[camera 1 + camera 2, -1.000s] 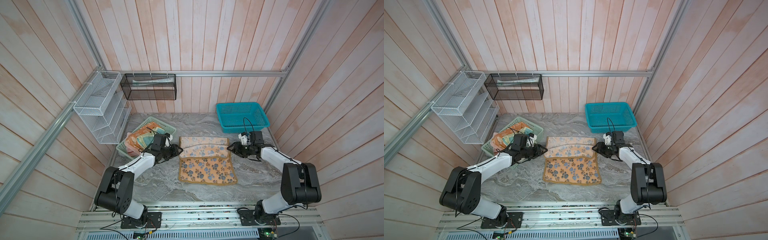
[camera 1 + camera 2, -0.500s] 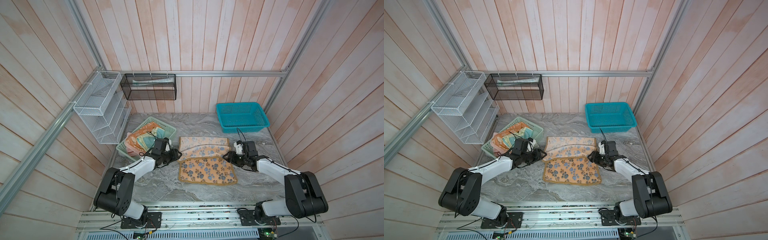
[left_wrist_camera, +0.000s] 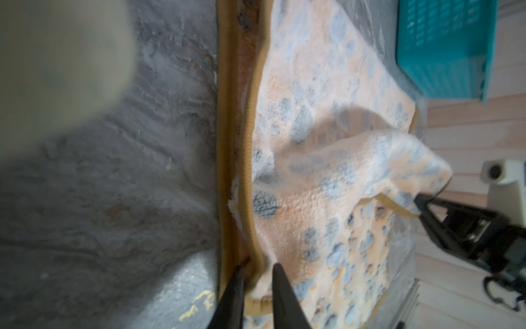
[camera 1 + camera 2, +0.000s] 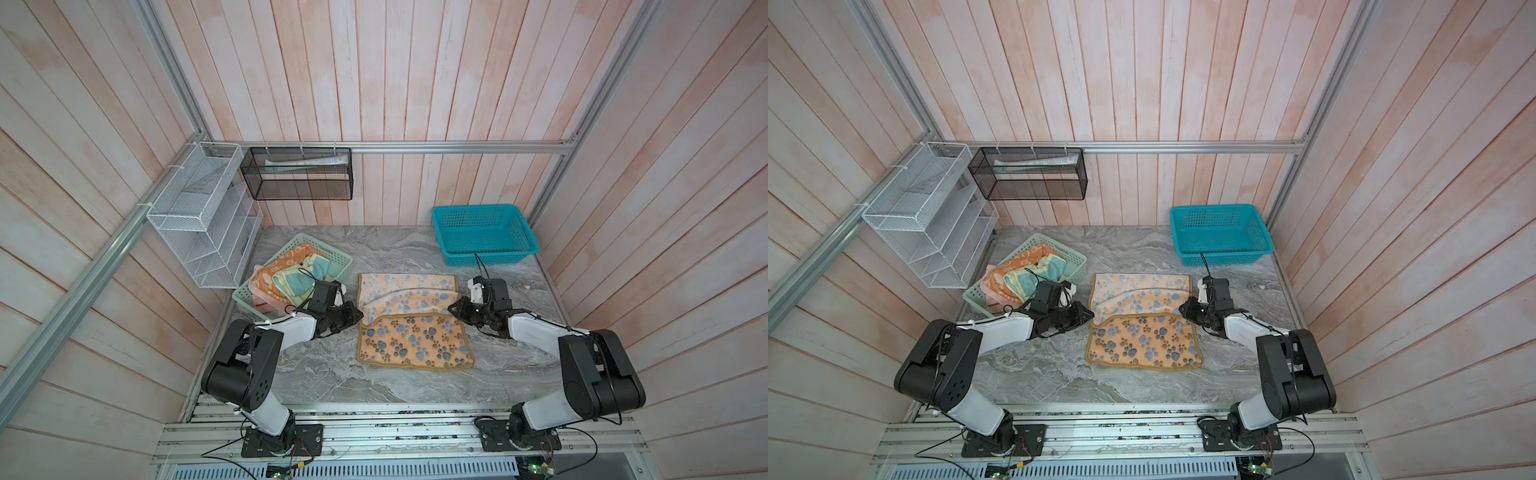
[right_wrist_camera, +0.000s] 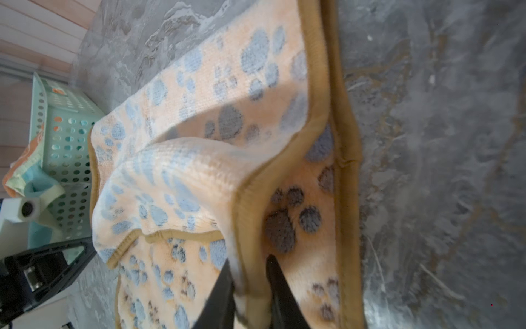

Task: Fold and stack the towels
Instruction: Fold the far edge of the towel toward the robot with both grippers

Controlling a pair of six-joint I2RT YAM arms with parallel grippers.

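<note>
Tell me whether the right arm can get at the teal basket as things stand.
Probably yes, once freed. The teal basket stands beyond the right claw with only bare table between them; but that claw is shut on the paw-print towel, so it must let go first.

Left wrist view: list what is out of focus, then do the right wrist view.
Left wrist view: a pale grey-green blob fills a corner, too defocused to identify; the teal basket is soft. Right wrist view: the paw-print towel shows fairly sharp weave, the marble table looks smeared.
</note>
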